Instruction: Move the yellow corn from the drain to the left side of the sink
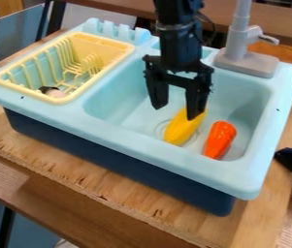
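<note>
The black gripper (176, 110) hangs down over the basin of the light blue toy sink (138, 152), open, with a wide gap between its two fingers. Nothing is held in it. In the basin lies a yellow, elongated toy (182, 130); its upper end is partly behind the gripper's right finger, and whether they touch I cannot tell. To the right of it, an orange-red tapered toy (220, 139) lies by the basin's front right wall, its narrow end toward the front.
A yellow dish rack (13, 84) sits at the sink's left, with a small dark and pinkish object (53, 92) in its front corner. The grey faucet (247, 51) rises at the back right. The sink stands on a wooden board (103, 186).
</note>
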### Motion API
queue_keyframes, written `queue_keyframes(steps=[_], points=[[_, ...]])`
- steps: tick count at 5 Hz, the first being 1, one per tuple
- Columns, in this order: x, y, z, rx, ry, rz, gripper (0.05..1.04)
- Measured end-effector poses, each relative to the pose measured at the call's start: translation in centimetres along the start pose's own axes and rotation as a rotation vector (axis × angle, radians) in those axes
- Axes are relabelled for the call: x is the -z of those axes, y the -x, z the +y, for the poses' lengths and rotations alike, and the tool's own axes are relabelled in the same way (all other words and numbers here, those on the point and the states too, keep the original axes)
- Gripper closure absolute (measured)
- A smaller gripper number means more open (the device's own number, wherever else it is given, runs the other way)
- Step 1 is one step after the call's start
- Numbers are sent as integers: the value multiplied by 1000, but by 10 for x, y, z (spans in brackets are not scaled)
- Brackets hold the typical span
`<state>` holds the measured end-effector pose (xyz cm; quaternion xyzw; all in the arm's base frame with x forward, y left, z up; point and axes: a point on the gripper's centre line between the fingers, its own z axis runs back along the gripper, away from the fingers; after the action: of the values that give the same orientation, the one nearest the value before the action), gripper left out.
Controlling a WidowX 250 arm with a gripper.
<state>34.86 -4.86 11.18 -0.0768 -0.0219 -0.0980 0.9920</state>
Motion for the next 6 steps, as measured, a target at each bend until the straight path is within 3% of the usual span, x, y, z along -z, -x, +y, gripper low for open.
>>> queue_keyframes(steps=[1,3,4,5,6], points=[[21,-2,-5,-2,25,34,83],[40,-4,2,-20,-28,124,133],[37,-5,4,-23,-60,147,407],[35,-6,-1,4,-77,155,476],[33,-3,-2,7,-99,175,476]])
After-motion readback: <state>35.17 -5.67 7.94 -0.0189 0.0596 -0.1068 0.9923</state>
